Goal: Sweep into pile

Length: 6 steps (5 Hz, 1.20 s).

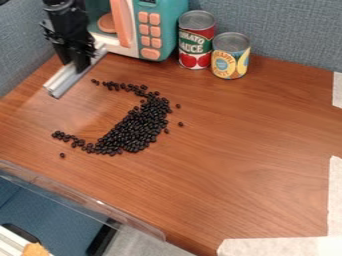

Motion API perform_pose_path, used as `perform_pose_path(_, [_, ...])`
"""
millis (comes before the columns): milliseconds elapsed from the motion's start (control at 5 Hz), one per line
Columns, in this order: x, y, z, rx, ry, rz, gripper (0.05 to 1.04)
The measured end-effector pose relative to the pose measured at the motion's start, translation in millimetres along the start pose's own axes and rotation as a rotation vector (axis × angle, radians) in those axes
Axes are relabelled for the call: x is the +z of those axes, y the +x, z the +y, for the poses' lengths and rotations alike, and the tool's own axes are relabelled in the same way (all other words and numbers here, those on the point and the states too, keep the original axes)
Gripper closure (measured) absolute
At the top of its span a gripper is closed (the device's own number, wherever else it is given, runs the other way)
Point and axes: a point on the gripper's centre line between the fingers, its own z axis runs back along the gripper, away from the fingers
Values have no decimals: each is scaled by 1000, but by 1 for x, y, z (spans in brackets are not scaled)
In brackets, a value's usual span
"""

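Observation:
The black gripper (75, 58) hangs at the upper left, in front of the toy microwave, shut on a pale grey bar (65, 82). That bar lies slanted at the table surface, its near end pointing to the lower left. To its right and below, small black beans (137, 126) form a curved heap, thickest in the middle and right. Thin tails of beans trail from it toward the upper left and the lower left. A few single beans sit apart, on the right side and at the lower left.
A teal and orange toy microwave (157, 31) stands at the back left. Beside it are a red tomato can (196, 42) and a yellow fruit can (230, 56). White tape (280, 246) marks the lower right, and a clear plastic edge (80, 196) runs along the table's lower left.

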Motion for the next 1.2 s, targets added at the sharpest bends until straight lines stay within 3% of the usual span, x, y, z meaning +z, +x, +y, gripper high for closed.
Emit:
perform_pose_path(200, [-21, 2, 32, 42, 19, 18, 727])
perform_pose_path(600, [-58, 4, 52, 55, 16, 89, 727])
perform_pose_path(1000, [-61, 18, 17, -42, 5, 80, 727])
perform_pose_path(1200, [-57, 29, -24, -131, -18, 63, 727])
